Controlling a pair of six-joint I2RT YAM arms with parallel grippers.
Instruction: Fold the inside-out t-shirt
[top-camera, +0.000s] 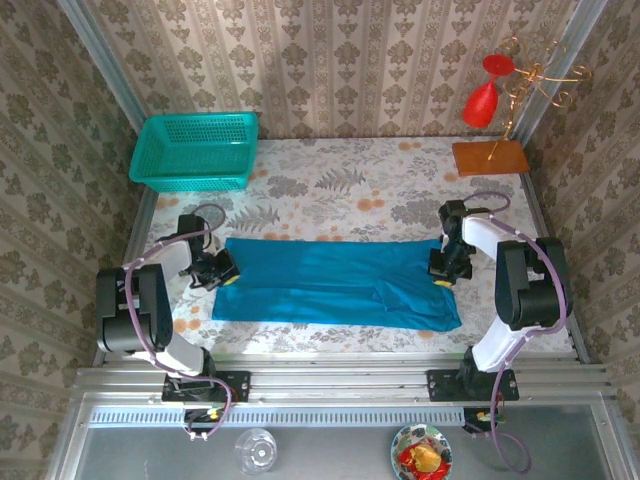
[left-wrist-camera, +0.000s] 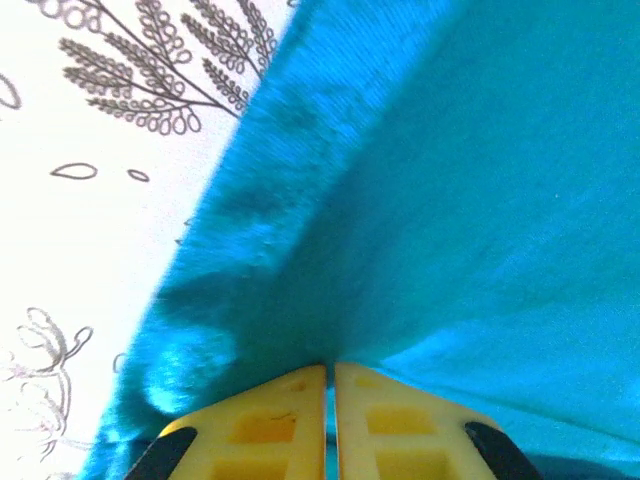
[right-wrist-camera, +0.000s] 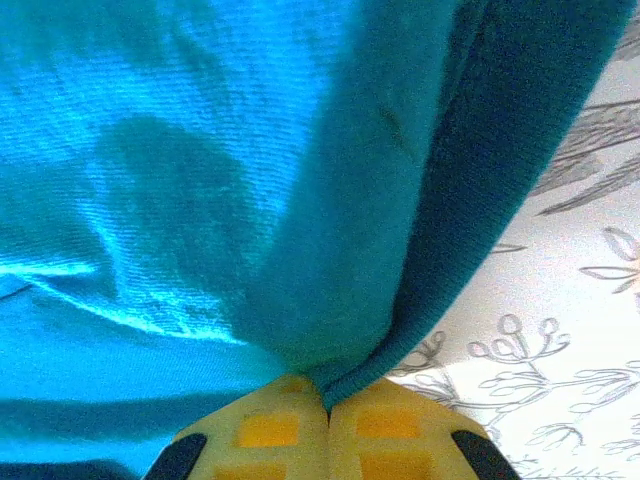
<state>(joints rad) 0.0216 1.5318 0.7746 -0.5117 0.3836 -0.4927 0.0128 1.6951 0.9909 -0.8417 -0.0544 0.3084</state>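
The left claw is slightly open over the left end of the t-shirt. In the left wrist view its yellow fingers are a narrow gap apart, and the teal cloth lies beneath the left claw and shows through the gap. The right claw is clamped on the shirt's right end. In the right wrist view a doubled fold of the cloth, with its hemmed edge, is nipped where the pads of the right claw meet.

The t-shirt lies as a long flat band across the middle of the tabletop, stretched from one claw to the other. Its far edge runs fairly straight and its near edge is slightly uneven.

Beyond the shirt the tabletop is bare floral cloth back to the wall. A narrower strip is open between the shirt's near edge and the metal rail. The patterned cloth shows just beside the shirt's edge in both wrist views.

A teal mesh basket sits in the far left corner, well apart from the shirt. A wire stand with red pieces stands in the far right corner. Patterned wallpaper encloses three sides. Below the rail are a glass and a bowl.
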